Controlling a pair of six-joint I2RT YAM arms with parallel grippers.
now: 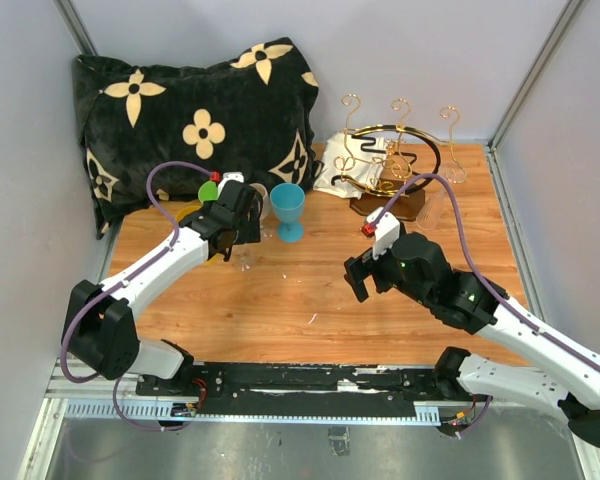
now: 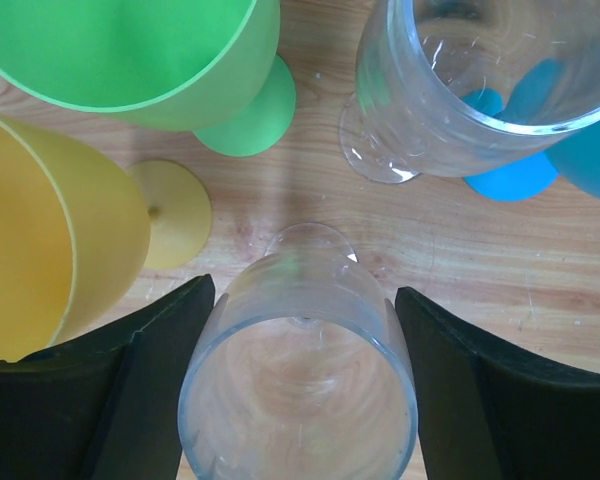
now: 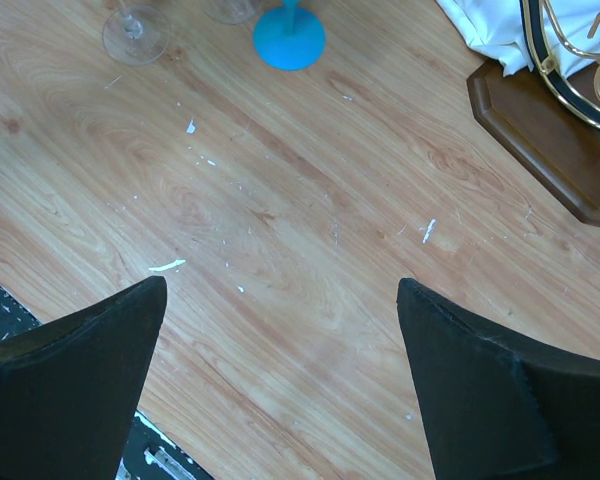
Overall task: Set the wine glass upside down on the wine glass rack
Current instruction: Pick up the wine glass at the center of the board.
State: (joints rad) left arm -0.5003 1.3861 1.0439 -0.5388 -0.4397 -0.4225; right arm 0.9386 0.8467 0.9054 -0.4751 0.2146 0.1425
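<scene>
At the far left, a black pillow with cream flowers leans against the wall, resting on the wooden table. My left arm reaches out over the left part of the table, where a cluster of goblets stands. A yellow goblet is the leftmost, just left of my left fingers. A green goblet stands just beyond it.

My left gripper hangs over the wine glass, a clear one standing upright on the table with its mouth facing up at me. My two fingers stand wide, one on each side of its bowl, right at the wall. I cannot tell whether they press on it or only flank it. Farther and a little right stands a second clear glass, also upright, with a blue goblet just beside it on the right.

My right gripper hangs above bare wood right of the table's middle. It is spread wide with nothing between its fingers.

The wine glass rack stands at the far right of the table, well apart from the wine glass. Its gold wires curl upward, a black ring circles them, and the dark wooden base sits flat on the table. A white cloth lies against its left side.
</scene>
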